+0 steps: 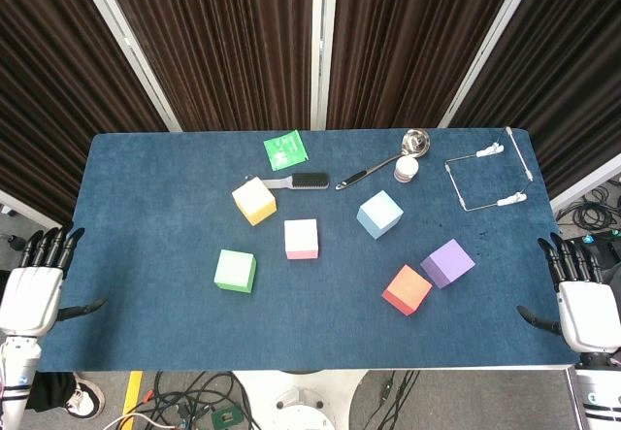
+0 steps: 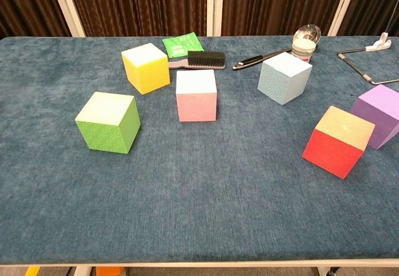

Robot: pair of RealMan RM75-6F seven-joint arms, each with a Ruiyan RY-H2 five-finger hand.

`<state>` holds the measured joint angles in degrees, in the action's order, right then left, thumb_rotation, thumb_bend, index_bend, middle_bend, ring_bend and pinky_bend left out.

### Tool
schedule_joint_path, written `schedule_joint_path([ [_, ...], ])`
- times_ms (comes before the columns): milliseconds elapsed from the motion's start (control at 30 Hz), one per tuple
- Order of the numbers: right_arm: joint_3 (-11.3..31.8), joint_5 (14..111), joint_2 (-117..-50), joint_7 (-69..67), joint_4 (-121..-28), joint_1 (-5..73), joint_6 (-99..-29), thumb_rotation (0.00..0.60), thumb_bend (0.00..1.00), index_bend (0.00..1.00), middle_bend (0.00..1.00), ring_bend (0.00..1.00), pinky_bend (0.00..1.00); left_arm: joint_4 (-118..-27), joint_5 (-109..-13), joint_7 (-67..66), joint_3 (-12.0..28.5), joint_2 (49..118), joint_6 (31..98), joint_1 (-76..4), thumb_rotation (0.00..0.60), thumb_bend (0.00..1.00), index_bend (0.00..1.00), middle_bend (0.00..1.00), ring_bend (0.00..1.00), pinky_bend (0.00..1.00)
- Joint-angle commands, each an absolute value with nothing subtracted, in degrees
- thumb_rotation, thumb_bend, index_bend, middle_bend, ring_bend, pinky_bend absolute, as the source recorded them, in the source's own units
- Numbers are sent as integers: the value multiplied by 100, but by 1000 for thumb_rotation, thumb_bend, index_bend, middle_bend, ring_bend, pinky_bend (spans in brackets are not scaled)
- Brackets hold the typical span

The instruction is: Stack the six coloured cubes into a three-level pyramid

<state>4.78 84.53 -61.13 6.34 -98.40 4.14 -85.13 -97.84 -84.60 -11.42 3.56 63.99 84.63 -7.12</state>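
Observation:
Six cubes lie apart on the blue table (image 1: 146, 207): yellow (image 1: 253, 201), pink (image 1: 302, 239), green (image 1: 235, 271), light blue (image 1: 379, 215), purple (image 1: 447, 263) and red (image 1: 407, 289). The chest view shows the same yellow (image 2: 146, 68), pink (image 2: 196, 95), green (image 2: 108, 121), light blue (image 2: 284, 78), purple (image 2: 376, 115) and red (image 2: 338, 141) cubes. My left hand (image 1: 34, 289) hangs open off the table's left front corner. My right hand (image 1: 582, 304) is open off the right front corner. Both hold nothing and show only in the head view.
At the back of the table lie a green packet (image 1: 283, 148), a black brush (image 1: 299, 181), a ladle (image 1: 388, 158) beside a small jar (image 1: 407, 169), and a wire frame (image 1: 485, 182) at the back right.

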Motion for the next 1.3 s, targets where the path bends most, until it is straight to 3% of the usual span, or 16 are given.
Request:
schedule_joint_path([
  [33, 493, 8431, -6129, 643, -9846, 448, -8465, 600, 27, 0, 0, 0, 0, -9790, -8449, -1139, 363, 6392, 8451, -721, 448, 0, 8, 0, 0, 0],
  [367, 684, 8536, -6030, 792, -10188, 1009, -7858, 600, 28, 0, 0, 0, 0, -9855, -8459, -1124, 273, 6355, 8387, -697, 448, 0, 8, 0, 0, 0],
  [700, 1101, 7909, -5988, 1336, -10261, 2000, -6592, 600, 32, 0, 6, 0, 0, -9689, -8423, -923, 265, 6394, 8408, -655, 448, 0, 8, 0, 0, 0],
  [967, 1406, 7247, -6458, 1530, -9174, 3113, -5265, 600, 63, 0, 9, 0, 0, -9543, -8403, -826, 285, 6471, 8391, -668, 449, 0, 8, 0, 0, 0],
  [1300, 1284, 7248, -7340, 1907, -7749, 4194, -4289, 600, 85, 0, 8, 0, 0, -9399, -8309, -691, 340, 6491, 8393, -660, 449, 0, 8, 0, 0, 0],
])
